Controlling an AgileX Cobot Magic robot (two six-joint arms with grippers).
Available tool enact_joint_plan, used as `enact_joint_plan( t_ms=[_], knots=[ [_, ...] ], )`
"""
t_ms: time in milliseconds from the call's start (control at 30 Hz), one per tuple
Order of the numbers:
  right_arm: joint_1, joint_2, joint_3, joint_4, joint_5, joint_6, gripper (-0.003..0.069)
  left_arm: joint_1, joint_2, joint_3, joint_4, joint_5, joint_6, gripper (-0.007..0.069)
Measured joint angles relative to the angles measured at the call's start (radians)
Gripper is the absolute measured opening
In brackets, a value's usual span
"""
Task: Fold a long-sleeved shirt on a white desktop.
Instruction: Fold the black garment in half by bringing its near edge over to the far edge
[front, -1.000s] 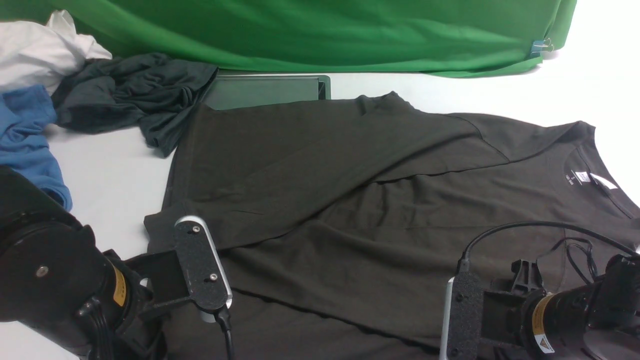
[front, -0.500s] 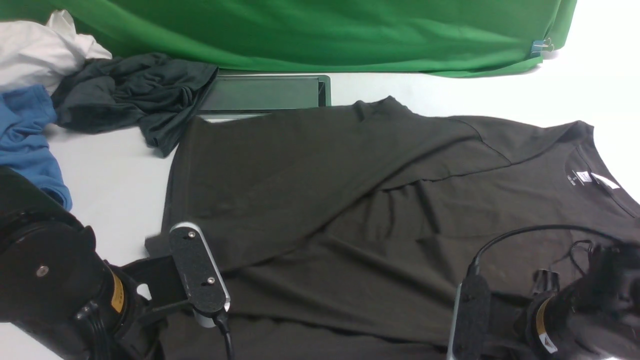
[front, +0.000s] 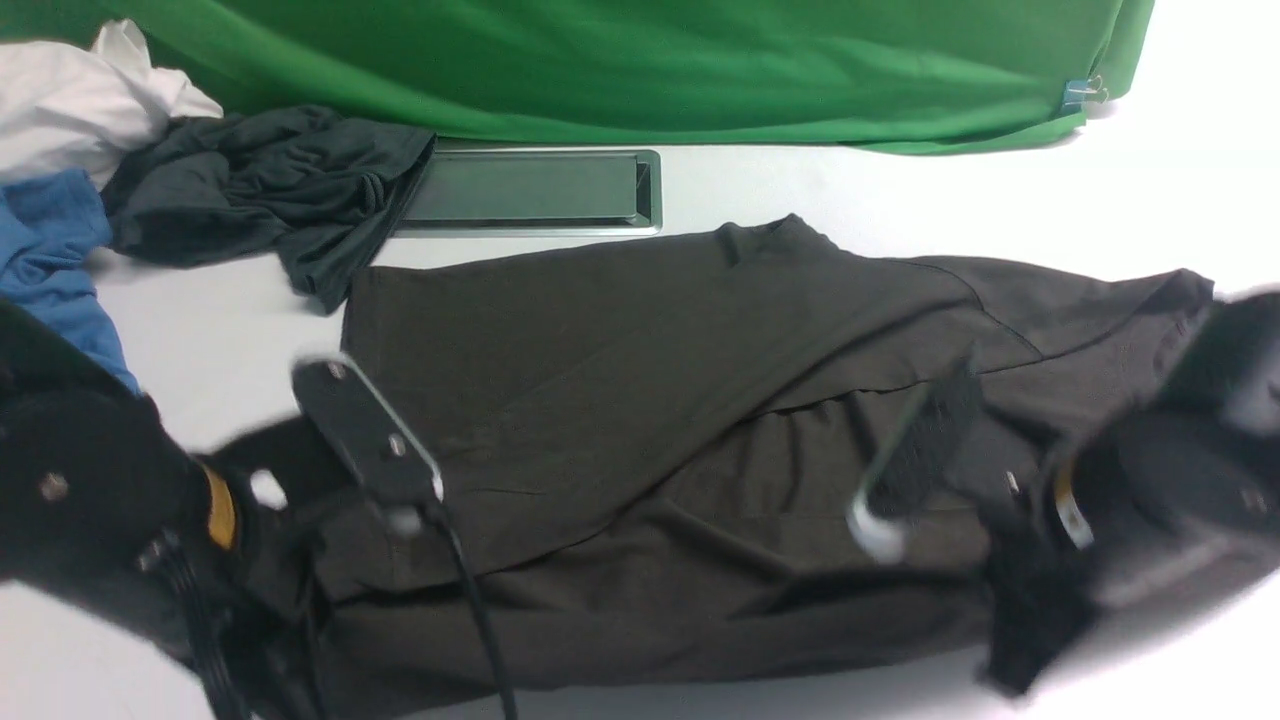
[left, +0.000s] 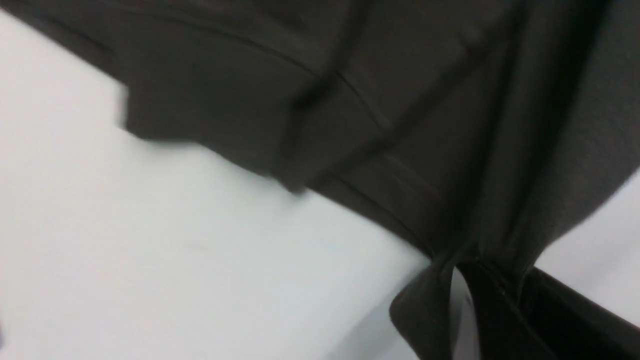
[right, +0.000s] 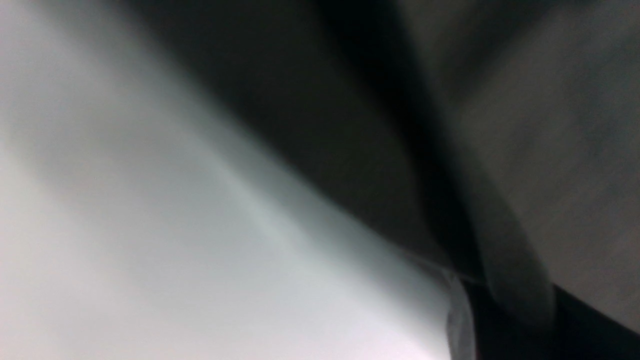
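Observation:
The long-sleeved shirt (front: 650, 380), very dark brown-black, lies spread across the white desktop (front: 850, 190), its near edge raised off the table. In the left wrist view my left gripper (left: 480, 270) is shut on a gathered bunch of the shirt's (left: 400, 100) hem. In the blurred right wrist view my right gripper (right: 470, 285) is shut on a fold of the shirt (right: 550, 125). In the front view both arms are motion-blurred: the left arm (front: 100, 520) stands at the shirt's near left corner, and the right arm (front: 1160, 480) covers the collar end.
A grey cable slot (front: 530, 190) is set into the table behind the shirt. A slate-grey garment (front: 260, 185), a blue shirt (front: 50, 260) and a white cloth (front: 80, 100) are heaped at the far left. A green backdrop (front: 650, 60) hangs along the back.
My right gripper has shut on the shirt. Both arms have risen and swung forward with its near edge. The shirt slid off the cable slot, and the right arm now hides the neck label.

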Motion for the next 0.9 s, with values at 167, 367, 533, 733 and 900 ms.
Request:
enact_joint_plan(
  t_ms=[167,367,533,733,900],
  knots=[
    [-0.103,0.103,-0.12,-0.003,-0.032,-0.094,0.0054,0.159,0.041,-0.053,-0.076,-0.077,0.029,0.0029],
    [-0.182,0.223,-0.29,0.001,-0.068,-0.168,0.0054,0.27,0.165,-0.142,-0.125,-0.153,0.049,0.0029],
    [-0.215,0.309,-0.425,0.006,-0.072,-0.209,0.0054,0.31,0.291,-0.27,-0.117,-0.151,0.051,0.0029],
    [-0.258,0.426,-0.621,0.012,-0.073,-0.248,0.0054,0.314,0.449,-0.492,-0.03,-0.09,0.045,0.0029],
    [-0.278,0.526,-0.763,0.024,-0.085,-0.254,0.0054,0.314,0.538,-0.61,0.053,-0.068,0.019,0.0029]
  ],
)
